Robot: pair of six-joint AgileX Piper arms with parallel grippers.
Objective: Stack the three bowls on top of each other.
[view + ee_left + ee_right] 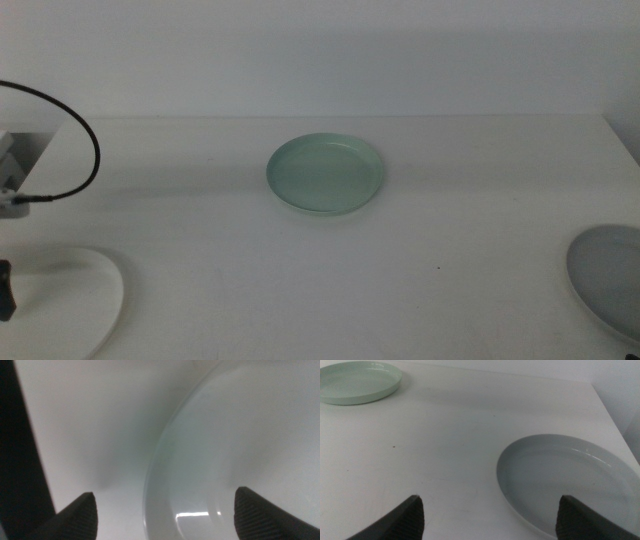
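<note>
Mint green bowl (326, 175) sits mid-desk, toward the far side, alone. White bowl (70, 300) is at the near left corner, partly cut off by the frame edge; grey bowl (610, 275) at the near right edge, also cropped. All three well apart on the white desk (300, 290), none stacked. Left hand (165, 510) hangs close above the white bowl's rim, jaws spread. Right hand (490, 515) well above the desk by the grey bowl's rim, jaws spread, gripping nothing. Black cable (75, 150) loops at far left.
</note>
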